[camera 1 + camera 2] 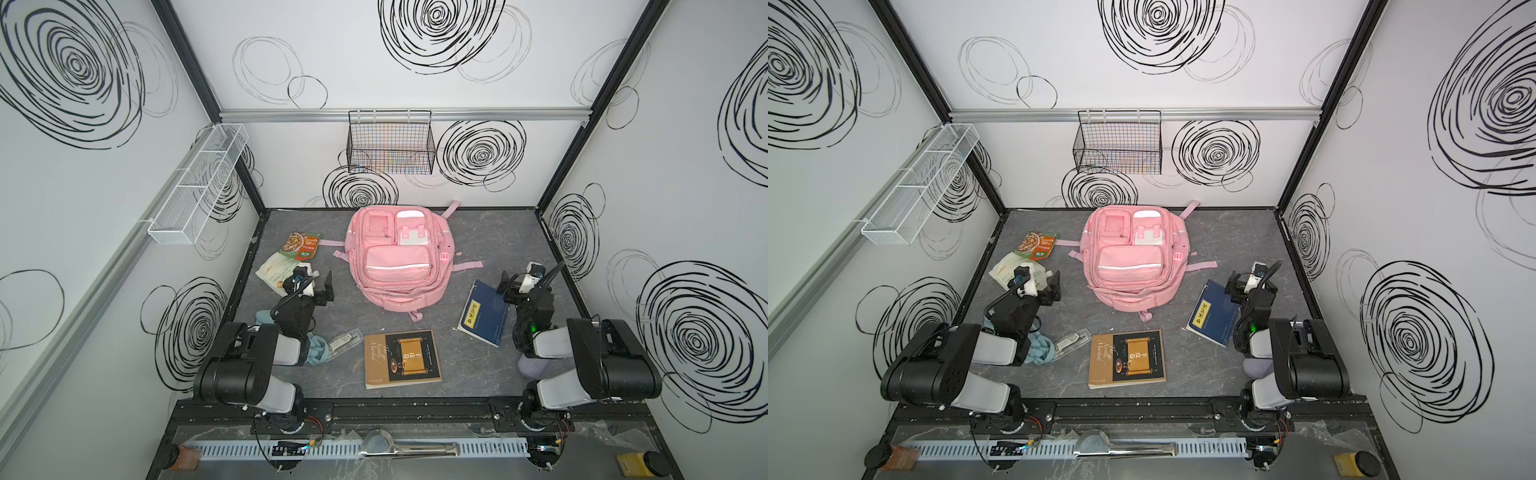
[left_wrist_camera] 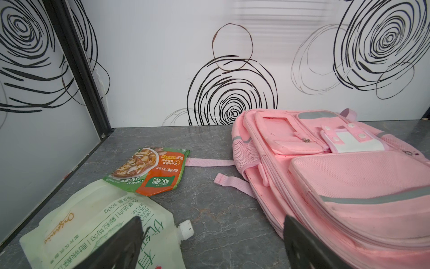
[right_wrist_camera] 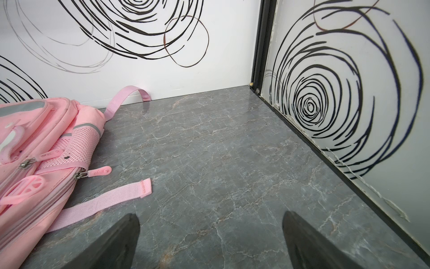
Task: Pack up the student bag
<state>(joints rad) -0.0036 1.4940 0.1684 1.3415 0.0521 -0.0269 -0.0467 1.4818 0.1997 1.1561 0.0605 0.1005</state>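
the student bag [image 1: 397, 257] lies flat on its back in the middle of the counter [image 1: 469, 376], toward the back, with its front pockets facing up. all its zips look closed. the left gripper [image 2: 213, 221] has its jaws spread wide and holds nothing. it hangs above the white spouted pouch [image 2: 97, 223], near the left side of the bag. the right gripper [image 3: 210, 216] is also spread wide and empty, over bare counter at the right side of the bag.

i think the first danger is the closed bag. the fabric is soft, so a pull on a zip pull [image 3: 99, 172] may drag or lift the whole bag if nothing holds it down. the loose straps [image 3: 109, 198] lie out on both sides and can catch on a jaw. if the left gripper goes down here, it may press the pouch and push it against the soup packet [image 1: 301, 243]. the blue book [image 1: 484, 316] lies just beside the right gripper, so a swing there may shove it.

the counter is grey with a marble pattern and looks smooth, so a flat thing like the brown book [image 1: 402, 359] will be hard to get under. white walls [image 1: 374, 62] with black spiral drawings close three sides. a black wire basket [image 1: 390, 145] and a white mesh shelf [image 1: 195, 187] hang on them.
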